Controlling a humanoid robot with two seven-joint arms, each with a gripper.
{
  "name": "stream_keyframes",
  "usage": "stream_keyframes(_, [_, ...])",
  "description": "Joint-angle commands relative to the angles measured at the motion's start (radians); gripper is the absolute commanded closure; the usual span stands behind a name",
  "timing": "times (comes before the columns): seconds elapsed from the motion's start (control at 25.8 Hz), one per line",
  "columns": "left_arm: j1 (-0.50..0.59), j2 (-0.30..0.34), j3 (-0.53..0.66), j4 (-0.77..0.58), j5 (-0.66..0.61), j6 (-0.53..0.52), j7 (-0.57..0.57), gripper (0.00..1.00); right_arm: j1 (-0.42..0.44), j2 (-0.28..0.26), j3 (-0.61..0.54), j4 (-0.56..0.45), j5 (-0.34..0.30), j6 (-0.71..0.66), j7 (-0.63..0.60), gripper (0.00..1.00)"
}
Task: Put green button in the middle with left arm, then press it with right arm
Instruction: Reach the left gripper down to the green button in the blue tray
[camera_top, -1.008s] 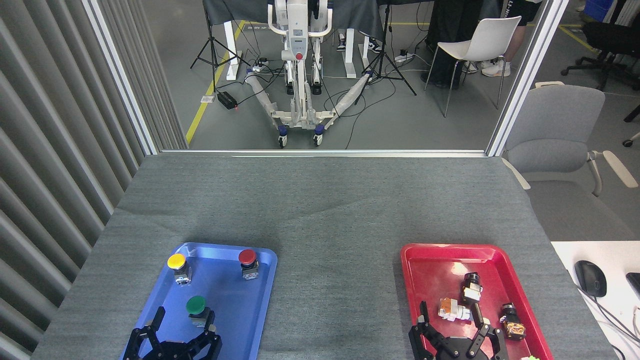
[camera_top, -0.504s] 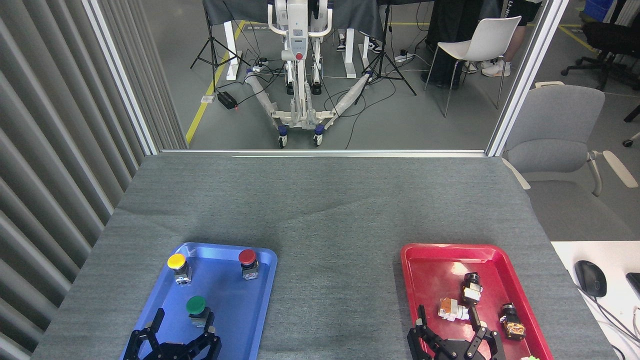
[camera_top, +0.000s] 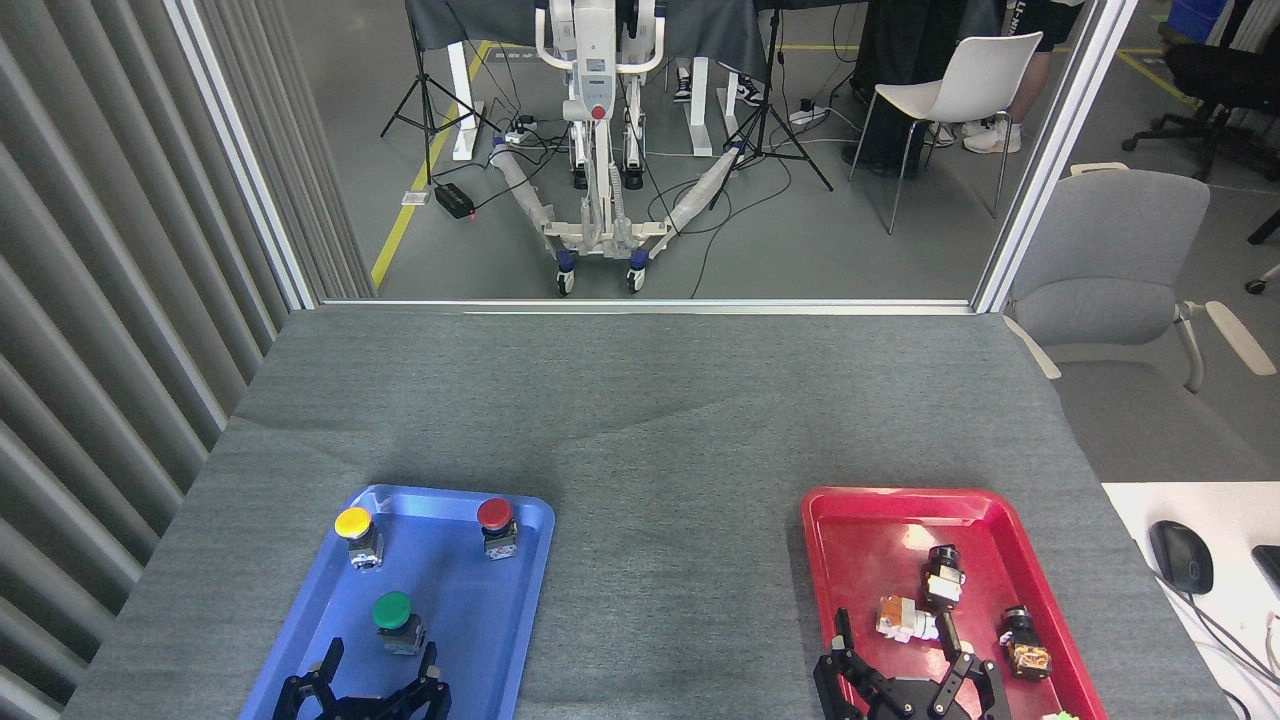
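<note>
Green button (camera_top: 393, 616) upright in blue tray (camera_top: 520, 600), untouched | left gripper (camera_top: 378, 675) spread apart at its 6 o'clock | advance, straddle grey base, close squarely | right gripper (camera_top: 905, 650) splayed, idle

Left claw (camera_top: 378, 690), right claw (camera_top: 905, 680): cut by bottom edge.

A green button (camera_top: 392, 612) stands in a blue tray (camera_top: 520, 600) beside yellow (camera_top: 353, 523) and red (camera_top: 494, 514) ones, the left gripper (camera_top: 380, 668) spread just below it; the right gripper (camera_top: 905, 650) hovers, fingers apart, over a red tray (camera_top: 860, 540).
</note>
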Motion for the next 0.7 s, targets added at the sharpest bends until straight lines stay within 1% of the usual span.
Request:
stream_keyframes(0.0, [-0.031, -0.001, 0.0, 0.058, 0.0, 0.028, 0.002, 0.0, 0.0, 0.0, 0.0, 0.0, 0.0, 0.0, 0.0, 0.0])
stream_keyframes(0.23, [-0.087, 0.0, -0.002, 0.133, 0.0, 0.031, 0.003, 0.01, 0.0, 0.0, 0.0, 0.0, -0.002, 0.001, 0.002, 0.0])
stream_keyframes(0.31, [-0.095, 0.002, -0.002, 0.141, 0.0, 0.031, 0.003, 0.03, 0.0, 0.0, 0.0, 0.0, 0.0, 0.001, 0.002, 0.0])
stream_keyframes(0.47, [-0.106, 0.005, -0.004, 0.141, -0.002, 0.031, 0.002, 0.15, 0.003, 0.0, 0.0, 0.0, 0.0, 0.001, 0.0, 0.0])
stream_keyframes(0.54, [-0.11, 0.005, -0.004, 0.142, -0.002, 0.031, 0.002, 0.19, 0.003, 0.0, 0.0, 0.0, -0.002, 0.001, -0.001, 0.0])
stream_keyframes(0.58, [-0.113, 0.005, -0.004, 0.144, -0.002, 0.031, 0.002, 0.24, 0.003, 0.0, 0.0, 0.0, -0.002, 0.001, -0.001, 0.0])
stream_keyframes(0.66, [-0.121, 0.003, -0.004, 0.159, -0.002, 0.032, 0.002, 0.38, 0.003, -0.002, -0.002, 0.0, -0.002, 0.001, -0.001, 0.0])
